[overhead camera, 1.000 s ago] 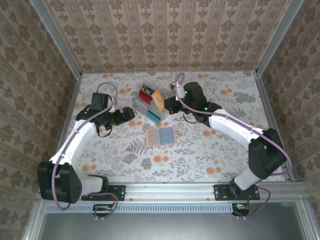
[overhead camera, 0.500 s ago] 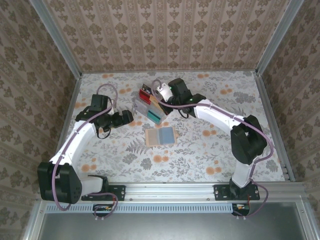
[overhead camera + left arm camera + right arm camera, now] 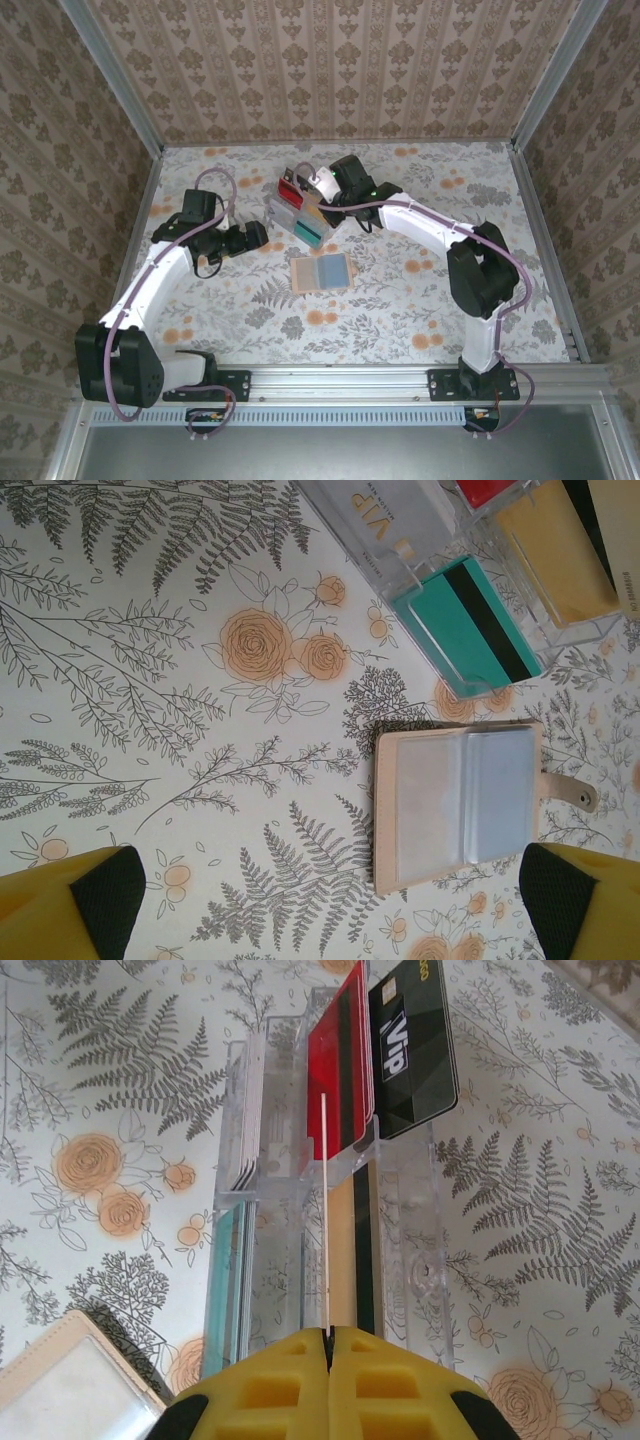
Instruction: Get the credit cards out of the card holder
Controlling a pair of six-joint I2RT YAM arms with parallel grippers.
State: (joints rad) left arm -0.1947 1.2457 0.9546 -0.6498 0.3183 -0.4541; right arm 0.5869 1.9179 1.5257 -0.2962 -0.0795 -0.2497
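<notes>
The tan card holder [image 3: 323,271] lies open on the table, blue-grey pockets up; in the left wrist view the card holder [image 3: 465,805] sits between my spread fingertips. My left gripper [image 3: 256,233] hovers open and empty to its left. My right gripper [image 3: 328,1335] is shut on a thin pale credit card [image 3: 326,1210], seen edge-on, standing down into the clear tiered stand [image 3: 400,1260]. An orange-yellow credit card [image 3: 346,1250] stands in the slot just right of it. From above, the right gripper [image 3: 318,196] hangs over the stand [image 3: 290,208].
The stand also holds a red card [image 3: 340,1070], a black VIP card [image 3: 412,1050] and a teal card [image 3: 470,630] in its low front slot. Patterned walls and metal rails close in the floral table [image 3: 400,300]. Open tabletop lies near the arm bases.
My right arm has come down lower over the stand, turning its wrist, still shut. The left arm and the card holder have not moved.
</notes>
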